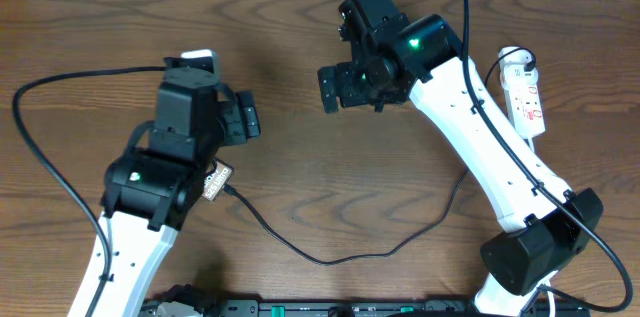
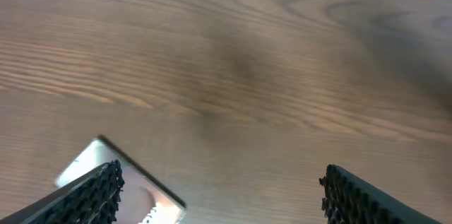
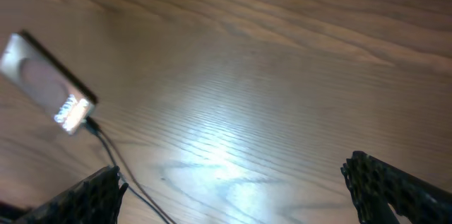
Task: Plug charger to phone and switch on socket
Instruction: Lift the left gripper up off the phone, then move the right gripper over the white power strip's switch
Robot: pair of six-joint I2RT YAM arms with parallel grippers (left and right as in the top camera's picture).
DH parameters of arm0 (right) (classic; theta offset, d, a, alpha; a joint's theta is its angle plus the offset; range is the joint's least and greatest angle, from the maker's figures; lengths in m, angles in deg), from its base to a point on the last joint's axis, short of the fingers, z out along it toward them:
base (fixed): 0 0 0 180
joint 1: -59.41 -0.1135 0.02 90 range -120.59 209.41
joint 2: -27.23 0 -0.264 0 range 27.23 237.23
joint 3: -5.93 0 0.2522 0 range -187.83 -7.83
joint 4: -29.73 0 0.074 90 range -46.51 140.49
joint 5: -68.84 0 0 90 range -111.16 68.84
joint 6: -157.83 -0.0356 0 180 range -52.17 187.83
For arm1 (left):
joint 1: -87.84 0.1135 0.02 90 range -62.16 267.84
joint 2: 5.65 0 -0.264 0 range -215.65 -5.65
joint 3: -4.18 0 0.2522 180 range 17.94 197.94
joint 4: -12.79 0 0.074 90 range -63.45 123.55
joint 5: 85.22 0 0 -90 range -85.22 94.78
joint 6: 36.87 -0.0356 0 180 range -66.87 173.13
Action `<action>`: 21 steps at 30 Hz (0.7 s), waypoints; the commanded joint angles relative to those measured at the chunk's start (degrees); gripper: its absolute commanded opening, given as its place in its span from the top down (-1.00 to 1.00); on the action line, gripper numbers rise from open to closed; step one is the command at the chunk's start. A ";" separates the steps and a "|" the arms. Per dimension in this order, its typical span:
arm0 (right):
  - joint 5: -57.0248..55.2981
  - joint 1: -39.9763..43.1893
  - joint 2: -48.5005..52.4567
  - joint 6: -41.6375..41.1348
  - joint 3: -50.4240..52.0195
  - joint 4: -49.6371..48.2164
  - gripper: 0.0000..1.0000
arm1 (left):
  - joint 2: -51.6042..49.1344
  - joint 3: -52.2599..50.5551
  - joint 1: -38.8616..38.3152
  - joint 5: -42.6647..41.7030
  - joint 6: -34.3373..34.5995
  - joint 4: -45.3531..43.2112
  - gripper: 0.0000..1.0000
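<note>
Tabletop: bare wood grain, carrying all three task items.

Socket: lies at the far right, lengthwise, just beside the right arm. Judged to be rigid, light plastic that is likely to skate if pushed sideways, so its switch should be pressed straight down. The red marks are too small to tell which one is the switch.

Phone: lies flat at the left, mostly hidden beneath the left arm when seen from overhead. Judged stiff, slick and low-lying. It is best taken by its long edges and is hard to pinch from above.

Charger: a thin, limp black line that sags across the near middle of the tabletop from the phone toward the right arm. It would bend under any push, so the sound hold is the stiff connector tip. That tip sits against the phone's end and looks seated, though this cannot be confirmed.

Left gripper: spread wide and empty, above the phone's edge.

Right gripper: spread wide and empty, in the far middle, well apart from the socket.

Obstruction: the right arm's own thick cable loops near the socket.
</note>
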State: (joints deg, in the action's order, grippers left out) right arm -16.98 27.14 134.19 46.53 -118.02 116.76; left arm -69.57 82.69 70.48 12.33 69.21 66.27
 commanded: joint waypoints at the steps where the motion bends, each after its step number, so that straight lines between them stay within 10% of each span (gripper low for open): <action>1: -5.68 -0.28 -1.18 0.46 -1.11 1.07 -0.98 | -0.46 1.22 -1.38 7.08 -1.44 0.28 -0.77; 10: -19.76 6.36 -1.22 1.14 -1.16 4.55 -0.98 | -0.37 1.22 -1.38 7.08 -1.44 0.11 -0.77; 21: -11.69 28.26 -1.22 11.28 -1.18 3.78 -0.98 | -0.39 1.22 -1.38 7.08 -1.44 0.11 -0.77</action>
State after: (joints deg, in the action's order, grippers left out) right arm -32.71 51.82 134.19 52.74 -118.05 120.92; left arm -70.05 82.69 69.30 18.48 68.29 66.38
